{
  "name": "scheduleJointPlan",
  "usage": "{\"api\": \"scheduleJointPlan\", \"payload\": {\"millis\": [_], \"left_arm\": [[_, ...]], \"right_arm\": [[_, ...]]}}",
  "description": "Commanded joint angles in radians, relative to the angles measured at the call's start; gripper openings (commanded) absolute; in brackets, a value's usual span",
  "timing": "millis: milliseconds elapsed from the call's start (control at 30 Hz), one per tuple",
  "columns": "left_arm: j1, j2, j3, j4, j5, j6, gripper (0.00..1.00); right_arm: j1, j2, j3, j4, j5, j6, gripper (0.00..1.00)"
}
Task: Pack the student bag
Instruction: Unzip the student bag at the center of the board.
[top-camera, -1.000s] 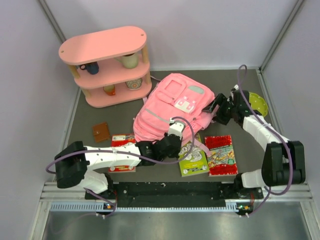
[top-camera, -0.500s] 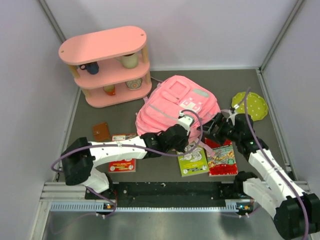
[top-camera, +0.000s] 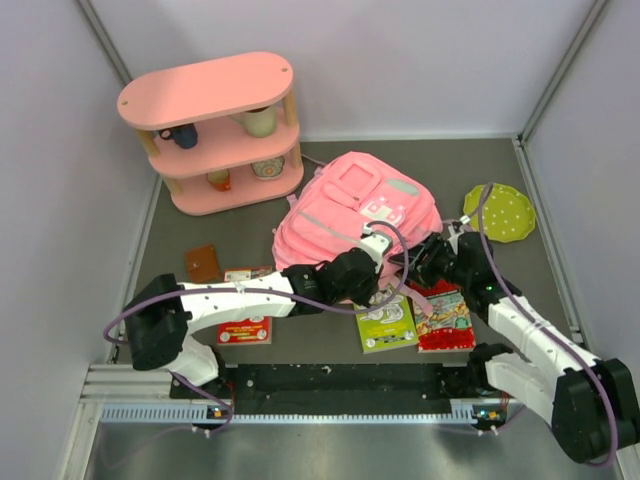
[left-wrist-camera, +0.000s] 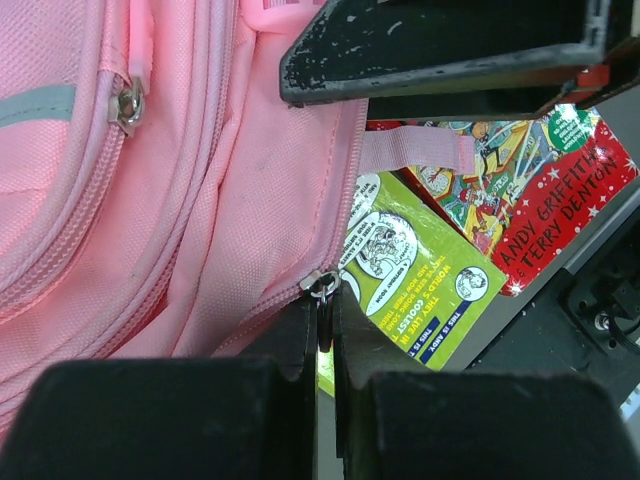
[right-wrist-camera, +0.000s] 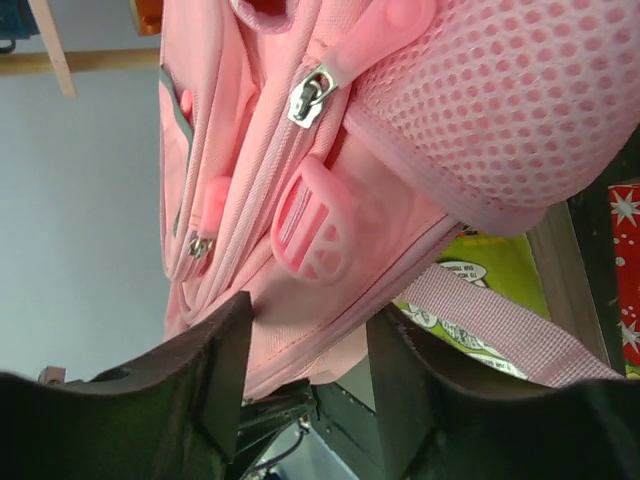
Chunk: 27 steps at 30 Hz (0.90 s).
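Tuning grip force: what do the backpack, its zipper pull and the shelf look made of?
Student bag: matte woven pink fabric, weave and stitching visible. Zipper pull: shiny, likely metal. Shelf: smooth pink boards, pale posts, probably painted wood.

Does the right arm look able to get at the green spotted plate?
Probably yes: the green spotted plate lies uncovered on that arm's side, near the right gripper, with nothing standing between them.

Pale walls (top-camera: 400, 60), dk gray table (top-camera: 230, 232), pink shelf (top-camera: 205, 92) rear-L.
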Motion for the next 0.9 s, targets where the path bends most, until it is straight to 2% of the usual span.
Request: {"api": "scheduleJointPlan", "payload": {"millis": [0,67,100,133,233,333,433,733,767,800,867], "left_arm": [[-0.001,-0.023,0.054,0.104,0.035,0.019,0.00],[-0.001,-0.025,0.056,0.099,0.031,0.019,0.00],[-0.002,-0.026,0.056,0.093,0.029,0.022,0.00],[-0.001,-0.031,0.056,0.084,0.023,0.024,0.00],[-0.002,-0.052,0.047,0.024,-0.011,0.034,0.00],[-0.001,-0.095,-0.001,-0.053,-0.077,0.036,0.00],[0.007,-0.161,-0.079,-0.115,-0.117,0.011,0.00],[0.073,-0.338,-0.284,-0.205,-0.141,-0.102,0.00],[0.076,-0.347,-0.295,-0.185,-0.123,-0.101,0.00],[0.077,-0.356,-0.300,-0.173,-0.108,-0.096,0.00],[0.077,-0.355,-0.292,-0.139,-0.039,-0.084,0.00]], "right_arm": [[0.018,0.032,0.014,0.113,0.017,0.031,0.30],[0.017,0.026,0.011,0.105,0.049,0.025,0.17],[0.017,0.021,0.020,0.090,0.066,0.020,0.03],[0.015,0.017,0.034,0.061,0.087,-0.018,0.00],[-0.025,0.055,0.106,-0.018,0.163,-0.107,0.00],[-0.136,0.112,0.156,-0.036,0.132,-0.159,0.00],[-0.196,0.194,0.222,-0.028,0.095,-0.214,0.00],[-0.230,0.392,0.382,-0.028,0.089,-0.308,0.00],[-0.230,0.405,0.391,0.005,0.037,-0.322,0.00],[-0.232,0.418,0.408,0.013,-0.013,-0.341,0.15],[-0.232,0.426,0.411,0.013,-0.101,-0.351,0.27]]}}
